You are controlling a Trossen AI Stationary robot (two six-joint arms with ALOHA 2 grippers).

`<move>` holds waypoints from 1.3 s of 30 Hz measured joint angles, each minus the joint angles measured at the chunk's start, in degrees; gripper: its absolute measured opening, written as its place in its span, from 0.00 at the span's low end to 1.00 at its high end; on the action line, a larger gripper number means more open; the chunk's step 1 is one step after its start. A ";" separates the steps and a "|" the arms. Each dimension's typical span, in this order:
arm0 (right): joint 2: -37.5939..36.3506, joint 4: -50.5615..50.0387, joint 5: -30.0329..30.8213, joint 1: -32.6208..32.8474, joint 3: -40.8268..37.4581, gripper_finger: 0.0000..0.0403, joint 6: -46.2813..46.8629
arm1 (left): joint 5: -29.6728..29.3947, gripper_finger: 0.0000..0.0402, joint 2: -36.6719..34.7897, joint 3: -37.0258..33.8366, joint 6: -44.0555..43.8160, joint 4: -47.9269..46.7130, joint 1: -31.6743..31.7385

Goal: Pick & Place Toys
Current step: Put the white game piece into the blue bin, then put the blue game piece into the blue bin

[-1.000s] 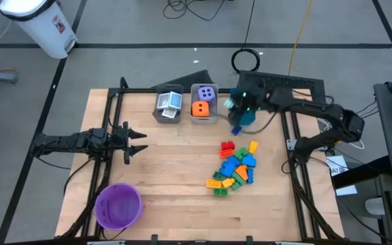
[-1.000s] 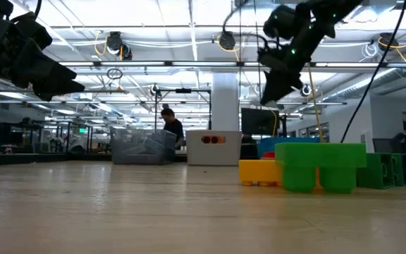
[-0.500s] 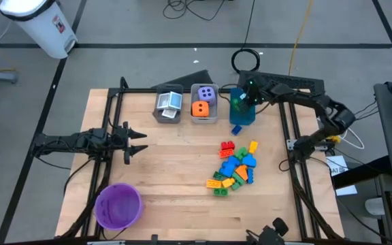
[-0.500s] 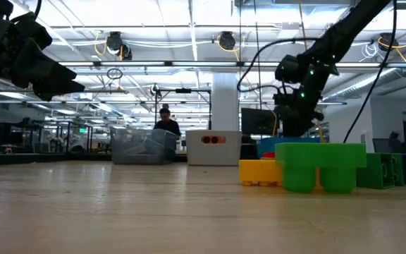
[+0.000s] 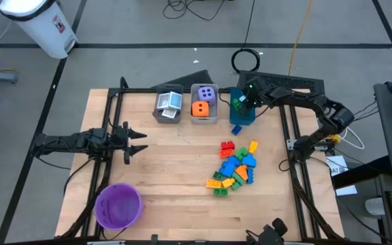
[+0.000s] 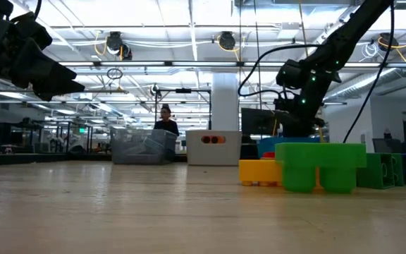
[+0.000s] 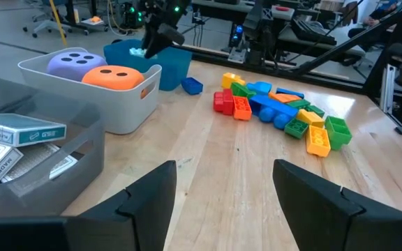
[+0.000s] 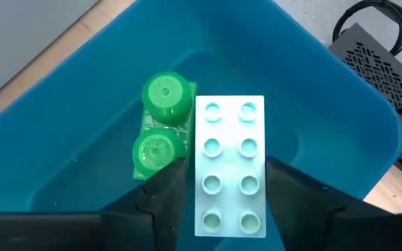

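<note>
Inside blue bin (image 8: pixel 340 111): 2 bricks, pale (image 8: pixel 229 164) | green (image 8: pixel 160 125)

Left gripper (image 5: pixel 141 141) open-jawed; right gripper (image 5: pixel 240 102) low.

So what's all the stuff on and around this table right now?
Grey bin: one, back of table, holds teal-and-white cards.
White bin: one, beside the grey one, holds purple die and orange die.
Blue bin: one, right of those; pale brick and green brick inside.
Loose blue brick: one, just in front of blue bin.
Brick pile: many, multicoloured, table centre-right.
Purple bowl: one, front left.
Person: one, far background.
Left gripper: open, waiting at left.
Right gripper: over blue bin, around the pale brick.
</note>
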 joint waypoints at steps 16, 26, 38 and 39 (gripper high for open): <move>-6.54 0.82 0.01 2.27 -0.01 0.65 -0.79 | 0.00 0.61 0.00 0.00 0.00 0.00 0.00; -16.55 -0.81 -0.27 21.85 0.10 0.68 -6.01 | 0.00 0.61 0.00 -0.02 -0.01 0.00 0.00; -8.85 -1.12 -4.52 44.51 0.10 0.68 -5.87 | 0.00 0.61 0.01 -0.02 0.00 0.00 0.00; -8.41 -1.49 -4.50 45.81 0.10 0.68 -5.88 | -0.01 0.61 0.00 -0.02 0.00 0.02 0.00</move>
